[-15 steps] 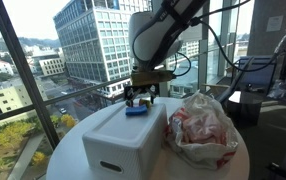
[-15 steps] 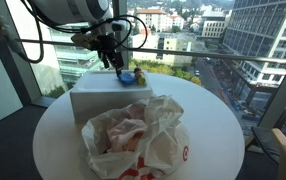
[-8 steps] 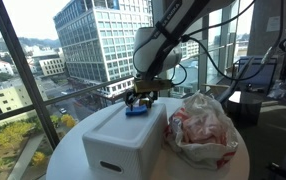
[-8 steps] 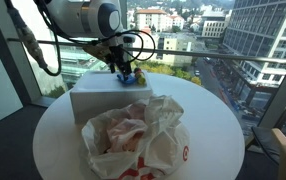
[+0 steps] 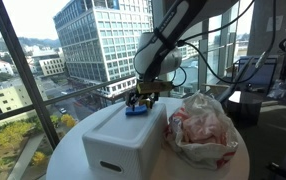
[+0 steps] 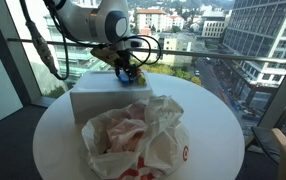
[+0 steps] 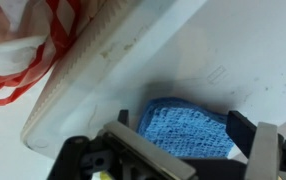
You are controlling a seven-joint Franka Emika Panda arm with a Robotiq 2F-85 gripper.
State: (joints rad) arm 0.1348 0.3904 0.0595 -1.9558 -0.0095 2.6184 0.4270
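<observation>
Standing before tall window panes [image 5: 33, 60] with city buildings beyond, the round white counter [image 5: 68, 150] carried everything in both exterior views. Over its far side the grey robot arm [image 5: 163, 45] bent down from above.

On the counter lay a white rectangular foam box [image 5: 118, 140], its flat lid up and one long side facing the crumpled white plastic bag with red print [image 5: 198, 125]. The bag sat just beside the box, touching it or nearly so, and in an exterior view [image 6: 133, 135] it sprawled across the near part of the counter. In the wrist view a bit of the bag [image 7: 23, 40] showed past the edge of the box [image 7: 233, 50].

The fingers [image 5: 137, 100] hung low over the far end of the box lid, pointing straight down. They were spread apart, one on each side of a small blue woven cloth pad [image 5: 135, 111], and had not closed on it. The wrist view showed a dark finger at either flank of the pad [image 7: 188, 125], with a thin gap on at least one side.

The pad itself lay flat on the lid, close to the far edge of the box, and was also seen in an exterior view [image 6: 129, 78].
</observation>
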